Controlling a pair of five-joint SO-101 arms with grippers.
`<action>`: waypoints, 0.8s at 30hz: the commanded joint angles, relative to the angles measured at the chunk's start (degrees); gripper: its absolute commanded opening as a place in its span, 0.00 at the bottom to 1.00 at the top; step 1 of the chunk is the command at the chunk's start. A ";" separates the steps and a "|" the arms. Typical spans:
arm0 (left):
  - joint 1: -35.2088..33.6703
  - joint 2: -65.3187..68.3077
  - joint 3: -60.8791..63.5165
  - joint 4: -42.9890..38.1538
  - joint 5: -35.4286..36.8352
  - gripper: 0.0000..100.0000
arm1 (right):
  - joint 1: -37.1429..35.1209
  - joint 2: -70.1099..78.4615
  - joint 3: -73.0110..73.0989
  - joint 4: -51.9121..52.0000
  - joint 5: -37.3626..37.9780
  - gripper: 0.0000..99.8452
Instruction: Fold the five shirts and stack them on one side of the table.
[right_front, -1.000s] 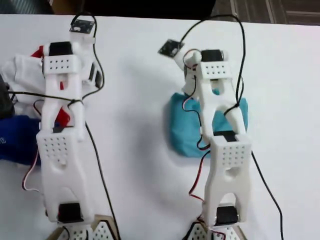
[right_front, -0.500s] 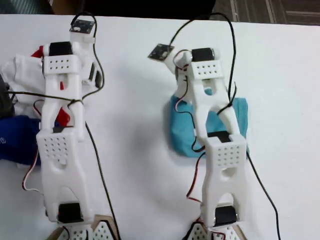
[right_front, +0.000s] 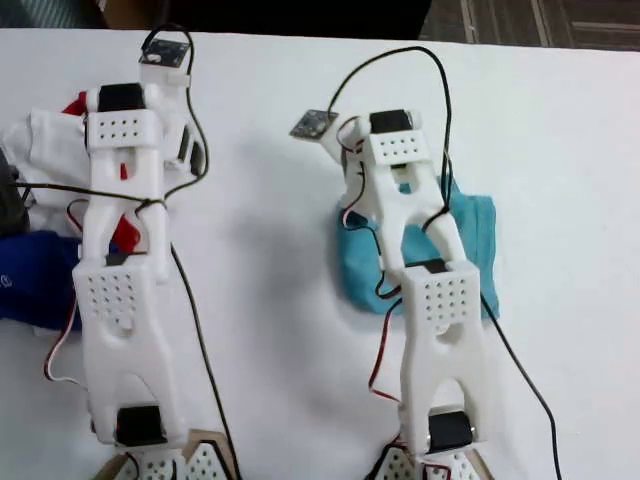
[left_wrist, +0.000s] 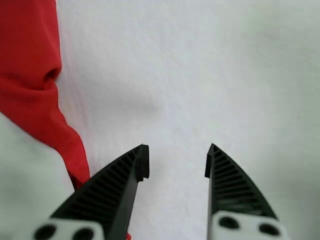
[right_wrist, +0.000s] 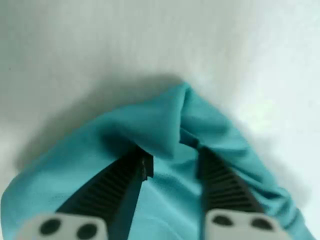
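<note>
A folded teal shirt (right_front: 470, 225) lies right of the table's middle, partly under my right arm (right_front: 440, 300). In the right wrist view my right gripper (right_wrist: 175, 162) is open, its fingertips (right_wrist: 142, 167) pressed onto the teal shirt (right_wrist: 150, 120), and a raised crease of cloth runs between them. At the table's left edge, white (right_front: 45, 145), red (right_front: 75, 103) and blue (right_front: 30, 280) shirts lie in a heap beside my left arm (right_front: 120, 280). My left gripper (left_wrist: 176, 162) is open over the bare white surface, just beside the red shirt (left_wrist: 30, 75), and holds nothing.
The white table (right_front: 270, 150) has free room between the two arms and to the right of the teal shirt. Black and red cables (right_front: 200, 330) trail along both arms. The table's far edge (right_front: 300, 35) meets a dark floor.
My right arm has swung left over the teal shirt, baring more of the shirt's right side. The left arm and the heap have not moved.
</note>
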 joint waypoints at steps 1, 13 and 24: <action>-0.26 -4.57 -0.40 -0.53 -0.18 0.21 | -0.31 -2.15 -4.92 -0.22 -0.35 0.02; -0.26 -4.57 -0.40 -0.53 -0.18 0.21 | -0.57 -2.33 -10.29 3.74 -0.09 0.02; -0.26 -4.57 -0.40 -0.62 -0.18 0.21 | -5.05 -2.07 -14.15 3.82 4.57 0.02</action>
